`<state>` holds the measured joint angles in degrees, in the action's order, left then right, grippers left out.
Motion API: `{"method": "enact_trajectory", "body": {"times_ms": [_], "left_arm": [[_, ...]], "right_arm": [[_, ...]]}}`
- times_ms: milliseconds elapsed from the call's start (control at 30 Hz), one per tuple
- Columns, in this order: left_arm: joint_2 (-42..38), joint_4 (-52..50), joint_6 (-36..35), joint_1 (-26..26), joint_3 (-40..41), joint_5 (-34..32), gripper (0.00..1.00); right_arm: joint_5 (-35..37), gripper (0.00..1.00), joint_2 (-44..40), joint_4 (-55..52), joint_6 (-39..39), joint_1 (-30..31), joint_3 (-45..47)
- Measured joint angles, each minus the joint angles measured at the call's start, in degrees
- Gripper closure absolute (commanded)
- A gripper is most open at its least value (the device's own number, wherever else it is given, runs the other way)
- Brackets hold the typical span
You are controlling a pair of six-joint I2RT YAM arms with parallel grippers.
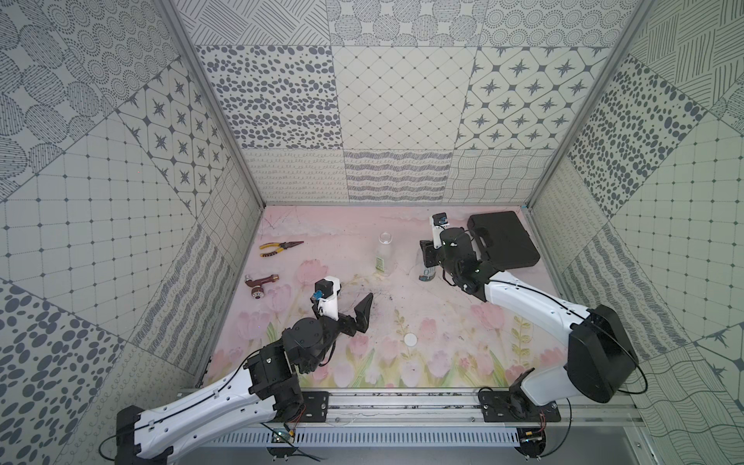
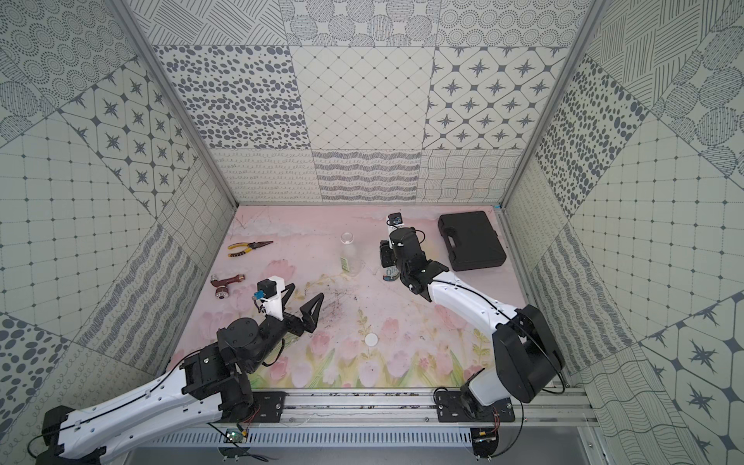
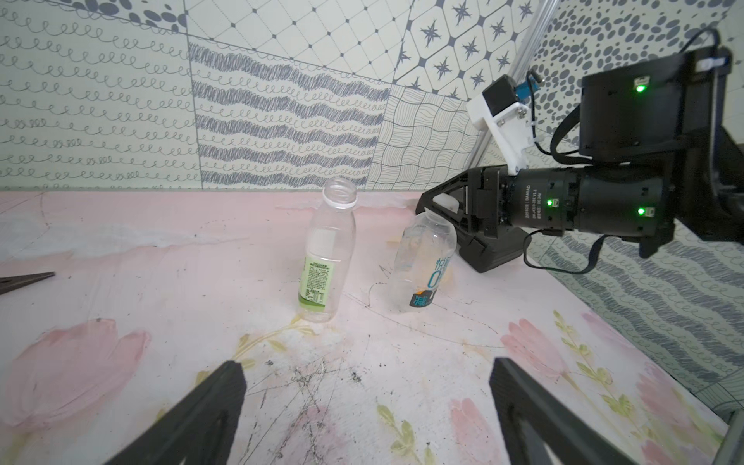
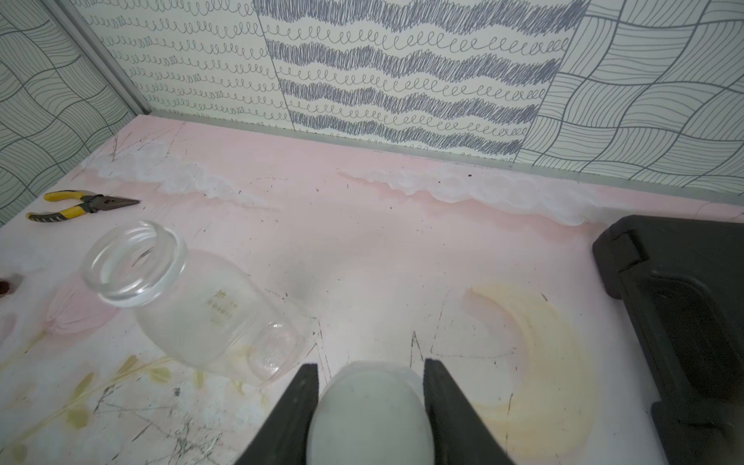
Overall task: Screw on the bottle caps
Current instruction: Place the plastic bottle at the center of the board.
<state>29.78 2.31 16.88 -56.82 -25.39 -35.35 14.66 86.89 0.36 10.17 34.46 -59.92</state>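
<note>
Right pincer (image 4: pixel 371 364) was clamped on a cap (image 4: pixel 370 414), leaning blue-label bottle (image 3: pixel 426 265) directly under it. Looked like it needed cap squared to neck, light downforce, then twist. Left pincer (image 3: pixel 368 362) was wide open, empty.

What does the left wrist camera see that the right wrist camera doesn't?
Only the left wrist view shows the short bottle with its blue-and-white label, the tall bottle with its green label, and the left gripper wide open. Only the right wrist view shows the whole yellow-handled pliers, and it looks down into the tall bottle's open mouth. Both show the tall bottle uncapped, the pink flowery table, and the white cap pinched in the right gripper.
</note>
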Motion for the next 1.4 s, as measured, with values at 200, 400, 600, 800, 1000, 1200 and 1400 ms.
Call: {"method": "enact_trajectory", "body": {"times_ms": [200, 400, 600, 800, 1000, 1200, 1400], "left_arm": [[-2.4, -2.25, 0.46, 1.05, 1.73, -2.73, 0.0], [-2.93, -3.15, 0.48, 2.6, 2.93, -3.39, 0.0], [-2.08, -3.08, 0.9, 4.46, 3.69, -3.28, 0.0], [-0.37, -2.95, 1.33, 5.55, 3.8, -2.78, 0.0], [0.52, -2.93, 1.49, 6.01, 3.8, -2.47, 0.0], [0.42, -2.95, 1.46, 6.34, 3.8, -2.43, 0.0], [-0.68, -2.99, 1.44, 6.4, 3.8, -2.45, 0.0]], "right_arm": [[-0.66, 1.0, 5.38, 5.77, -1.9, -1.88, -1.66], [-0.98, 1.0, 7.23, 8.02, -2.36, -3.13, -2.29], [-1.36, 0.89, 8.07, 9.57, -2.93, -3.48, -2.23], [-1.62, 0.67, 8.09, 10.64, -3.21, -3.58, -1.42], [-1.81, 0.51, 8.09, 10.58, -3.67, -3.76, -1.11], [-2.1, 0.43, 8.09, 10.56, -4.48, -4.0, -1.11], [-2.23, 0.36, 8.04, 10.49, -4.83, -4.07, -1.11]]}}
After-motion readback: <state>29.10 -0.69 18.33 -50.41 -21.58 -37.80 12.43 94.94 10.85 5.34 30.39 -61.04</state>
